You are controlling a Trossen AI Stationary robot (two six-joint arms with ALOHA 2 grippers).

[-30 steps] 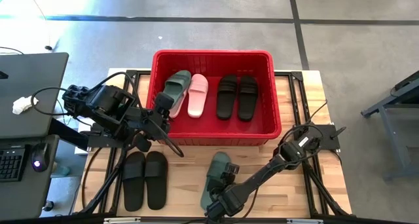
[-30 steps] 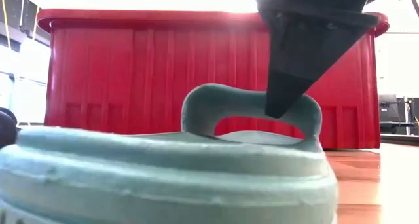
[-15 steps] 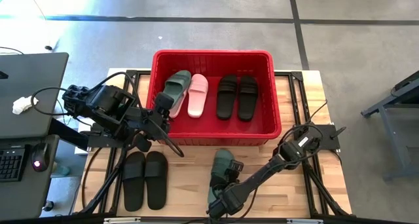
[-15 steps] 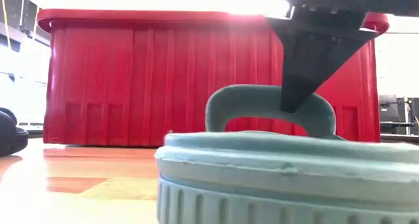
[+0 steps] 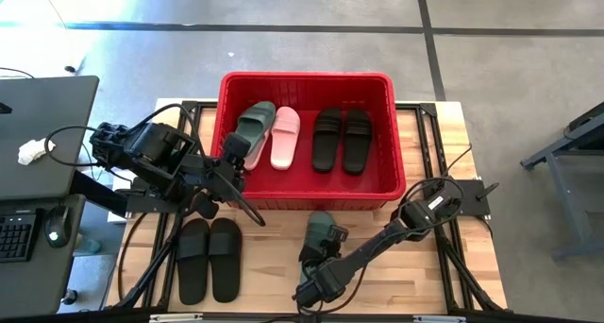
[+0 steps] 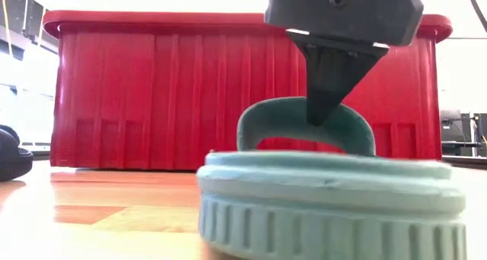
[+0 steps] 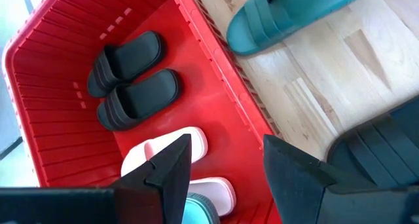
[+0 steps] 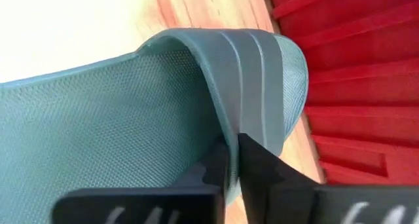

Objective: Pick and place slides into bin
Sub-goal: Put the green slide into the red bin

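The red bin (image 5: pixel 392 177) stands at the table's far middle. In it lie a green slide (image 5: pixel 255 125), a pink pair (image 5: pixel 285 137) and a black pair (image 5: pixel 342 139). Another black pair (image 5: pixel 209 259) lies on the table at the near left. A second green slide (image 5: pixel 317 230) lies just in front of the bin's near wall, and my right gripper (image 5: pixel 327 251) is shut on its strap. My left gripper (image 5: pixel 238 162) hangs open and empty over the bin's near left corner, with the bin's inside below it in the left wrist view (image 7: pixel 226 165). My right gripper pinches the green slide's strap at its heel-side edge (image 8: pixel 230 129), one finger (image 8: pixel 215 168) under the strap and one (image 8: pixel 258 168) on its outer face. The fingers slant down from the table's near side (image 6: pixel 327 93). Whether the sole (image 6: pixel 335 214) is clear of the table I cannot tell.
The bin's near wall (image 6: pixel 190 100) rises close behind the held slide. Bare wood lies to the right of the slide (image 5: pixel 425 266) and between it and the black pair. A desk with a keyboard and mouse (image 5: pixel 38 229) stands left of the table.
My right gripper has gone toward the table's far edge and the bin, closing on the strap. The green slide has gone with it, turning from slanted to nearly straight, toe toward the bin.
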